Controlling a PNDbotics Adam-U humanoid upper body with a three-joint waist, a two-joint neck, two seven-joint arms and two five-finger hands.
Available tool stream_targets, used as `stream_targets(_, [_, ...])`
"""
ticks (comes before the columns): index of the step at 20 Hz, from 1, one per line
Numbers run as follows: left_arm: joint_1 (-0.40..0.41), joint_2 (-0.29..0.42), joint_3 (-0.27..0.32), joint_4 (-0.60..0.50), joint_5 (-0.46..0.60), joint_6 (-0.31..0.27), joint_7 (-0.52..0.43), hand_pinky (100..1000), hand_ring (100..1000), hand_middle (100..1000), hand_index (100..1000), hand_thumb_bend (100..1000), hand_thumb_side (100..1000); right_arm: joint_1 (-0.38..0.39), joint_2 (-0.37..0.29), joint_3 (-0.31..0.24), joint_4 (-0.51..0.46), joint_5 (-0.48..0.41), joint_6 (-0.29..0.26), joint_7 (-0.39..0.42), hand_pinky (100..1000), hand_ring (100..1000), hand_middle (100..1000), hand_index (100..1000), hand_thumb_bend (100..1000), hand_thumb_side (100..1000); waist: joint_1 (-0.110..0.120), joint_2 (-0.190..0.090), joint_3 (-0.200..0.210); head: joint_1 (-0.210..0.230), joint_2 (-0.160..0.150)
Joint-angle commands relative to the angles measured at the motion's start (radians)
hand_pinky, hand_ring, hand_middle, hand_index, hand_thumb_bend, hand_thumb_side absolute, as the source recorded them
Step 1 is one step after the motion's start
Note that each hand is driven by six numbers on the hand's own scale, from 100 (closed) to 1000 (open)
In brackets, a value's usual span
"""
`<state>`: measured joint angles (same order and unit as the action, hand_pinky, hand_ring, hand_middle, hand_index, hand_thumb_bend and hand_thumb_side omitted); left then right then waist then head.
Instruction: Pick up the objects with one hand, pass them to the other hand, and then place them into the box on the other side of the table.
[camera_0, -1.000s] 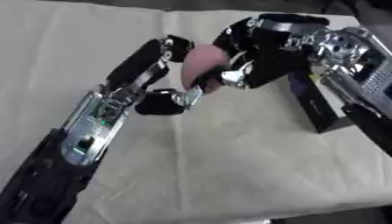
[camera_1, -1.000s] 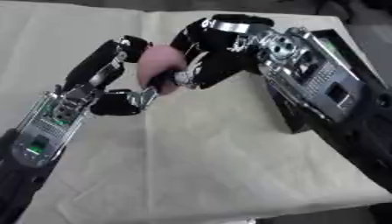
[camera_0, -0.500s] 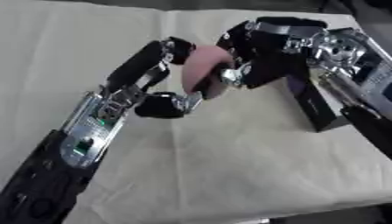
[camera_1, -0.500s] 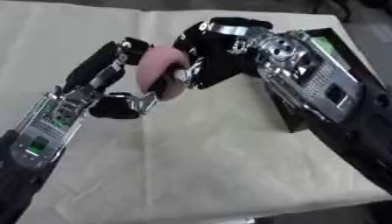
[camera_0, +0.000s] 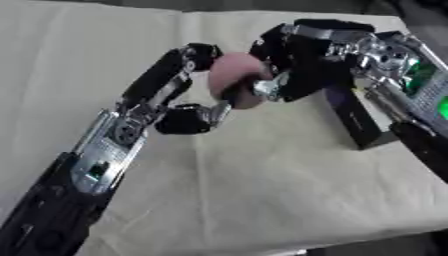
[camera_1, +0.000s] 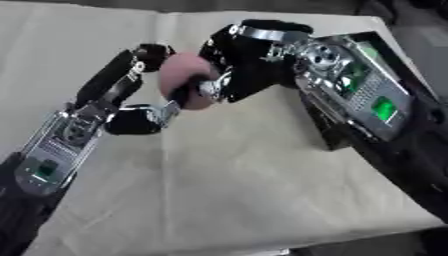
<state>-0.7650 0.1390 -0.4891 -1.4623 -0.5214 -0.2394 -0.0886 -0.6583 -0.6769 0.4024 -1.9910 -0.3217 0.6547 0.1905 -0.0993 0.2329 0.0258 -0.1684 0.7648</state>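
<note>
Pink rounded object (camera_0: 234, 80) held in mid-air above the table (camera_0: 262, 200), between the two hands, near the far centre of the cloth-covered surface. Clear of the cloth; not resting on anything.

Left hand (camera_0: 188, 112) reaching in from the lower left along a long black and silver arm. Upper fingers (camera_0: 197, 52) lying against the top left of the pink object; thumb side curled under its lower edge. Closed around the object from the left and below.

Right hand (camera_1: 241, 60) entering from the upper right, black, with silver joints. Fingers (camera_0: 267, 86) wrapped over the right face of the pink object, one dark finger crossing its front. Closed around the object from the right. Both hands in contact with the object at once.

Dark box (camera_0: 354, 117) standing on the table at the right side, just beside and partly behind the right forearm, below and to the right of the held object. Interior partly hidden from both views by the arm. Object well apart from the box opening.

Table covered with a pale cream cloth, lightly creased, near edge visible at the bottom.
</note>
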Motion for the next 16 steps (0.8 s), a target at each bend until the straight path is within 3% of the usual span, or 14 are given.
stream_targets(1, [-0.011, -0.004, 0.019, 0.002, -0.038, 0.043, 0.044, 799, 740, 659, 801, 202, 862, -0.004, -0.041, -0.026, -0.009, -0.003, -0.001, -0.015, 651, 561, 360, 464, 153, 100, -0.004, -0.001, -0.004, 0.000, 0.005])
stream_targets(8, [-0.003, -0.006, 0.008, 0.013, -0.051, 0.109, 0.114, 797, 744, 660, 799, 246, 927, 0.012, -0.059, -0.043, -0.009, -0.008, -0.008, -0.039, 649, 559, 358, 462, 167, 100, -0.002, -0.002, -0.012, 0.004, 0.005])
stream_targets(9, [-0.002, -0.005, 0.007, 0.012, -0.048, 0.110, 0.118, 797, 744, 660, 799, 246, 927, 0.016, -0.063, -0.048, -0.009, -0.009, -0.009, -0.044, 649, 559, 360, 462, 100, 100, -0.001, -0.003, -0.012, 0.003, 0.005])
stream_targets(10, [-0.001, -0.004, 0.007, 0.012, -0.045, 0.110, 0.122, 796, 743, 658, 796, 243, 924, 0.020, -0.068, -0.052, -0.009, -0.010, -0.010, -0.049, 649, 559, 359, 463, 169, 100, -0.001, -0.003, -0.014, 0.003, 0.005])
stream_targets(16, [0.012, 0.007, 0.011, 0.020, -0.042, 0.118, 0.136, 792, 740, 653, 792, 211, 924, 0.070, -0.113, -0.105, -0.009, -0.017, -0.030, -0.095, 648, 561, 362, 467, 167, 100, 0.000, -0.008, -0.024, 0.004, 0.005])
